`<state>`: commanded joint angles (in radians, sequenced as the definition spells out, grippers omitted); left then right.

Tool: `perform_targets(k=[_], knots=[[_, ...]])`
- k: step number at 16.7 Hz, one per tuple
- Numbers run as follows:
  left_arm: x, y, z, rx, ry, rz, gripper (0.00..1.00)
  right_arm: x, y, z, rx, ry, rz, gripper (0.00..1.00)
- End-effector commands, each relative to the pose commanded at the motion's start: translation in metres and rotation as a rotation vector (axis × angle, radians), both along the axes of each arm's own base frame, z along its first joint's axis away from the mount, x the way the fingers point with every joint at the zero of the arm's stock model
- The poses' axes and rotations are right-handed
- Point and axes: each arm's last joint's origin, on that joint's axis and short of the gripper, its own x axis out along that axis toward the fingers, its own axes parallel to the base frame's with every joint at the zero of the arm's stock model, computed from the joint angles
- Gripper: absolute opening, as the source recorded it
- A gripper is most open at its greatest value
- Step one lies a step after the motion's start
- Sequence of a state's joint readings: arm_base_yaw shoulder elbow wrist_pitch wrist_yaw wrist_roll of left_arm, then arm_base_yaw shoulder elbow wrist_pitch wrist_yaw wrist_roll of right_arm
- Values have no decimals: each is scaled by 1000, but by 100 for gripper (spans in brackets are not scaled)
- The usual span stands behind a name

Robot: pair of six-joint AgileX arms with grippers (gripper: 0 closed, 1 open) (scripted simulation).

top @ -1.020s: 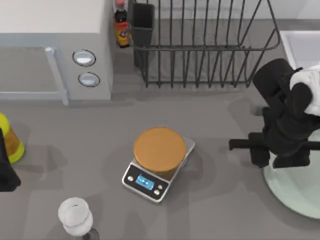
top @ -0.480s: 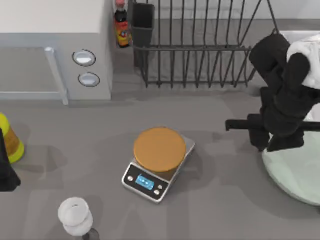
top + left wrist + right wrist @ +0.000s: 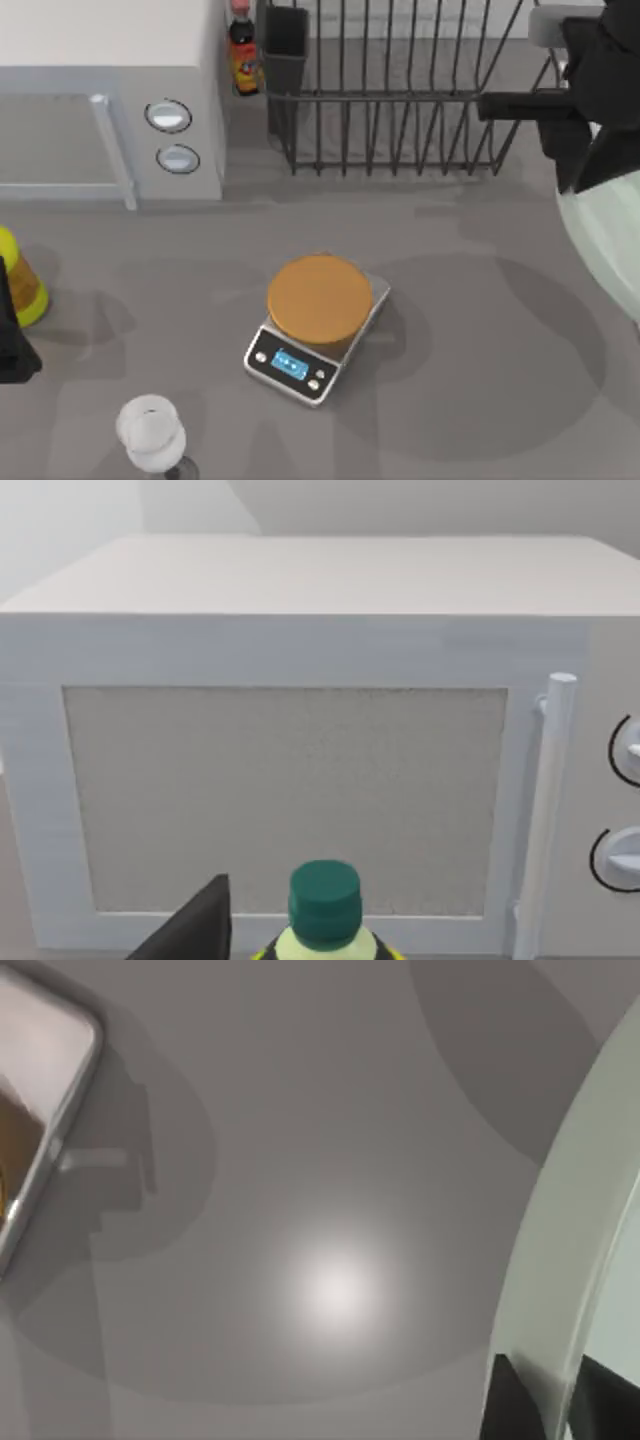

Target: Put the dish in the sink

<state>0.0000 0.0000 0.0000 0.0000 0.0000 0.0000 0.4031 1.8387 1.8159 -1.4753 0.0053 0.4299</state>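
- The dish point(image 3: 605, 245) hangs at the table's right edge, lifted clear, casting a wide shadow beside the scale point(image 3: 315, 325).
- My right gripper point(image 3: 545, 1400) is clamped on its rim; the wrist view shows the fingers point(image 3: 510, 1400) either side, though only partly.
- My left gripper point(image 3: 200, 930) is parked before the microwave point(image 3: 300, 740); cannot tell its fingers.

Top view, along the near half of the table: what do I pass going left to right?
Yellow bottle → clear wine glass → silver kitchen scale with orange-brown disc → large pale mint-green dish, lifted at the right edge by the right pincer.
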Motion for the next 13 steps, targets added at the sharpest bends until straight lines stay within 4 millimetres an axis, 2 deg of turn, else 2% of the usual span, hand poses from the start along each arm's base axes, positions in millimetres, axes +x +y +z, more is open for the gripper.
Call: perform_targets(k=[3, 5, 11, 13], knots=[[0, 0, 0, 0, 0, 0, 100, -15, -8, 43, 7, -18, 0, 0], [0, 0, 0, 0, 0, 0, 100, -22, -11, 58, 11, -27, 0, 0], [0, 0, 0, 0, 0, 0, 100, -22, -10, 59, 11, -26, 4, 0], [0, 0, 0, 0, 0, 0, 100, -12, -14, 56, 6, -20, 5, 0]])
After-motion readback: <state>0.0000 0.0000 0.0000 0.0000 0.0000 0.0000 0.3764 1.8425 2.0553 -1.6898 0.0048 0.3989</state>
